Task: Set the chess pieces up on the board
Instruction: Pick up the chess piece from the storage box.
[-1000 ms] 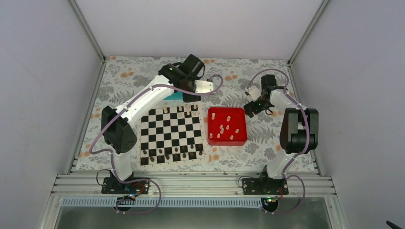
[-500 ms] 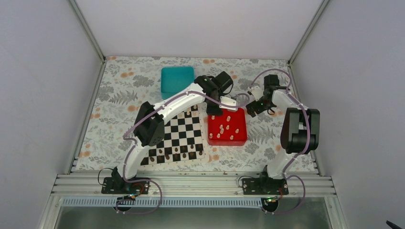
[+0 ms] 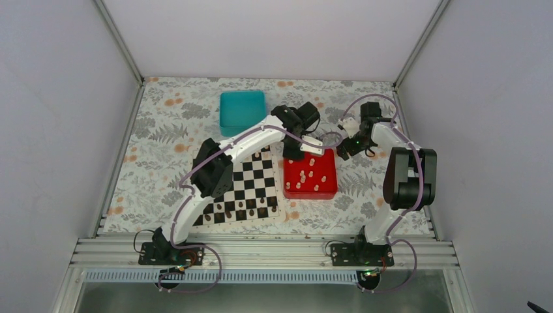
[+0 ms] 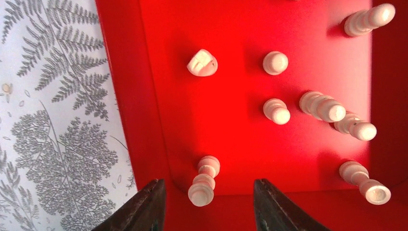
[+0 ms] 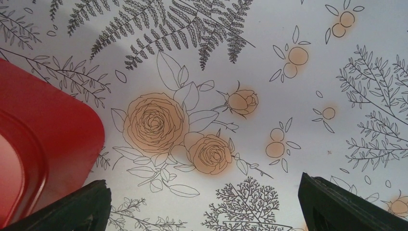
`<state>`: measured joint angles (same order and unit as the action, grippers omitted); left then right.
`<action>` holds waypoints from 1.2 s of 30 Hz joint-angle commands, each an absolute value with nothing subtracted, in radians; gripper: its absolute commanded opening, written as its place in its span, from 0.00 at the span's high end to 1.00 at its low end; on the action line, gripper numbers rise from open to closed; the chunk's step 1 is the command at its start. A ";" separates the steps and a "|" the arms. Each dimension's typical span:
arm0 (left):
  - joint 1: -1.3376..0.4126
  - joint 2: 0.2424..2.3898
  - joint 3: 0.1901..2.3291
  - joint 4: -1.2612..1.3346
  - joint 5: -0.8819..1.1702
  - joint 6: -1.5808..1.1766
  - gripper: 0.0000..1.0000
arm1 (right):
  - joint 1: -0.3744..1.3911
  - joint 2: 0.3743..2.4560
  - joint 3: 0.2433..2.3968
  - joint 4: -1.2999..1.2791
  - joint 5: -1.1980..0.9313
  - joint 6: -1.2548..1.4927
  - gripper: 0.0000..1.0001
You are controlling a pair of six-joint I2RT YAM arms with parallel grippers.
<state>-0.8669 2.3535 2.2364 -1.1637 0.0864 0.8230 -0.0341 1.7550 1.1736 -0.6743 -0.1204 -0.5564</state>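
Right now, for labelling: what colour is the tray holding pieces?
Red tray; clearest in left wrist view.

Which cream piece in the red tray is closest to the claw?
The piece in the tray's corner, framed between the left gripper's fingers; the others sit farther off.

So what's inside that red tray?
At least eight pale chess pieces sit loose in the red tray. In the overhead view the left hand covers its far-left corner, but the piece near there still shows just below the hand.

My left arm (image 3: 241, 140) stretches forward and to the right, left gripper (image 4: 208, 185) aimed down with jaws apart. My right arm (image 3: 407, 176) is folded, right gripper (image 5: 203, 185) spread wide.
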 commanded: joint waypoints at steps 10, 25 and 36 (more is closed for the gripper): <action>-0.852 2.362 2.144 -1.119 0.024 0.830 0.60 | -0.040 1.758 1.195 -0.684 -0.146 -0.558 0.00; -0.845 2.407 2.166 -1.131 0.014 0.843 0.60 | -0.037 1.765 1.193 -0.691 -0.151 -0.563 0.00; -0.845 2.455 2.253 -1.180 0.016 0.848 0.75 | -0.035 1.766 1.194 -0.692 -0.156 -0.565 0.00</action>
